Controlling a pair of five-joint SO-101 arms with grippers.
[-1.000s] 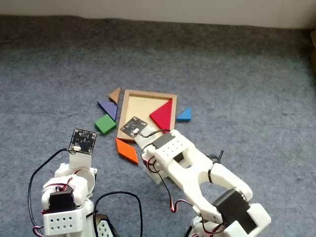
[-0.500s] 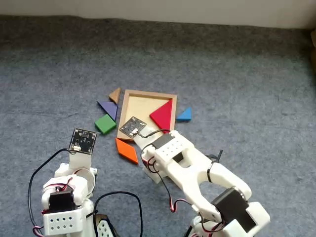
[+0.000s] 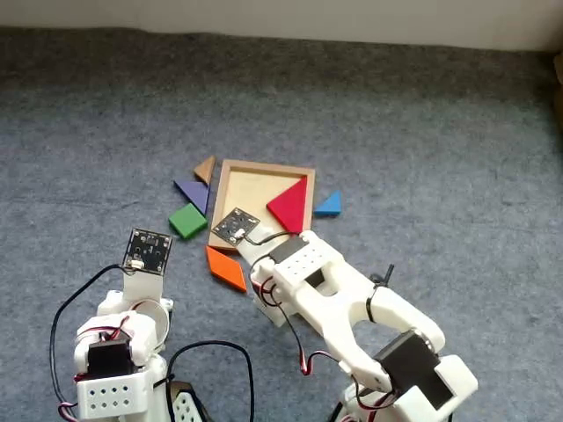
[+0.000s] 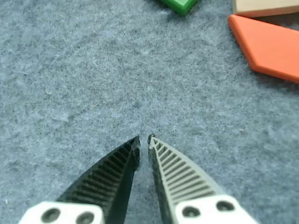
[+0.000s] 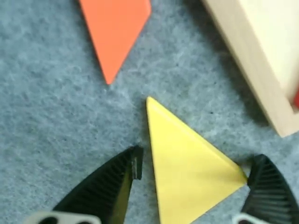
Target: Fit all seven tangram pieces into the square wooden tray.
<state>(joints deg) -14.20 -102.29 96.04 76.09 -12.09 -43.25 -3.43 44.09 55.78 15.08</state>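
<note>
The square wooden tray (image 3: 250, 178) lies on the grey carpet with a red triangle (image 3: 291, 205) in its right part. Around it lie a tan triangle (image 3: 205, 168), a purple piece (image 3: 193, 192), a green square (image 3: 186, 220), a blue triangle (image 3: 328, 206) and an orange parallelogram (image 3: 226, 267). My right gripper (image 5: 194, 175) is open low over the carpet, one finger on each side of a flat yellow triangle (image 5: 185, 169), beside the tray's corner (image 5: 261, 88) and the orange parallelogram (image 5: 115, 29). My left gripper (image 4: 144, 140) is shut over bare carpet, short of the green square (image 4: 180, 5) and orange parallelogram (image 4: 268, 46).
The right arm's white body (image 3: 343, 308) stretches from the front right toward the tray's near edge. The left arm (image 3: 123, 352) stands folded at the front left. Open carpet lies beyond and to the right of the tray; a pale wall runs along the back.
The right arm has lowered slightly. The left arm and the pieces have not moved.
</note>
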